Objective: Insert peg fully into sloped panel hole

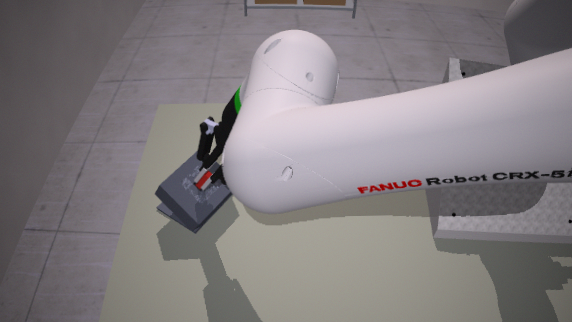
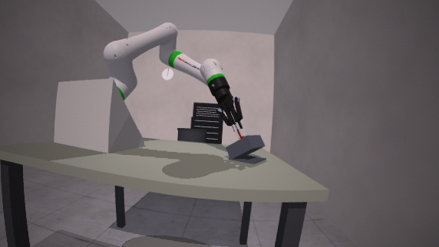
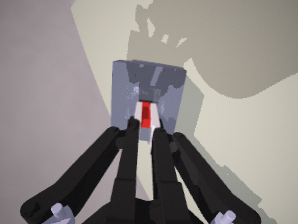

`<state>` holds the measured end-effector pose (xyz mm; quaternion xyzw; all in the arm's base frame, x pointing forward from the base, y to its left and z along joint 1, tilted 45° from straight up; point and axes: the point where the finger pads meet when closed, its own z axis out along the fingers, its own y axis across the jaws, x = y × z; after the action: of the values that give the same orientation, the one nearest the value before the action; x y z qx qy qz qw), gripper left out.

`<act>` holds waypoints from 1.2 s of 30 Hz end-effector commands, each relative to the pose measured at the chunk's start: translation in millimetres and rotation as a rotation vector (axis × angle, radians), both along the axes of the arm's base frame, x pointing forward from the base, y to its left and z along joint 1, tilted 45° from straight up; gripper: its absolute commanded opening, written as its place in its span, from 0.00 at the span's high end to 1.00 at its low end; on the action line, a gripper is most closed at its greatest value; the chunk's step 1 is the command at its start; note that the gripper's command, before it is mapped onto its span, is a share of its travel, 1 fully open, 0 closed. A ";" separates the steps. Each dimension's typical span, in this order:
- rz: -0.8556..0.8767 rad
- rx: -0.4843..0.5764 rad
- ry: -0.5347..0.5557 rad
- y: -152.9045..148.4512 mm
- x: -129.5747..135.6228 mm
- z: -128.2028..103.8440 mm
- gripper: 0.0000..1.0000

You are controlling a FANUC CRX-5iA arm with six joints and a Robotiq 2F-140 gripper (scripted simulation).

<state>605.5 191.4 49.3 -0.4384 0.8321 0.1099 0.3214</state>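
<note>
The red peg (image 1: pixel 202 180) stands on the dark grey sloped panel (image 1: pixel 192 197) near the table's far left edge. Its lower end sits in the panel's hole, and only a short red length shows above the surface. My gripper (image 1: pixel 209 173) is shut on the peg's upper end, with the fingertips close above the panel. In the side view the peg (image 2: pixel 240 133) meets the panel (image 2: pixel 247 146) at a slant in line with the fingers (image 2: pixel 236 124). The wrist view shows the peg (image 3: pixel 145 115) between the two fingertips against the panel (image 3: pixel 150 95).
The panel rests on a flat grey base (image 2: pixel 251 159) on the beige table. My white arm (image 1: pixel 380 145) fills the right of the overhead view. A metal pedestal (image 1: pixel 495 215) stands at the right. A dark rack (image 2: pixel 206 123) stands behind the table.
</note>
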 end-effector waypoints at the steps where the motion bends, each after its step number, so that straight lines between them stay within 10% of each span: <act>1: 0.000 0.000 0.000 -0.3 0.2 0.2 0.89; 36: 0.001 0.002 -0.001 -20.3 -17.7 36.1 0.36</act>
<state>589.8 173.6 81.3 -0.4387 0.8316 0.1111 0.3220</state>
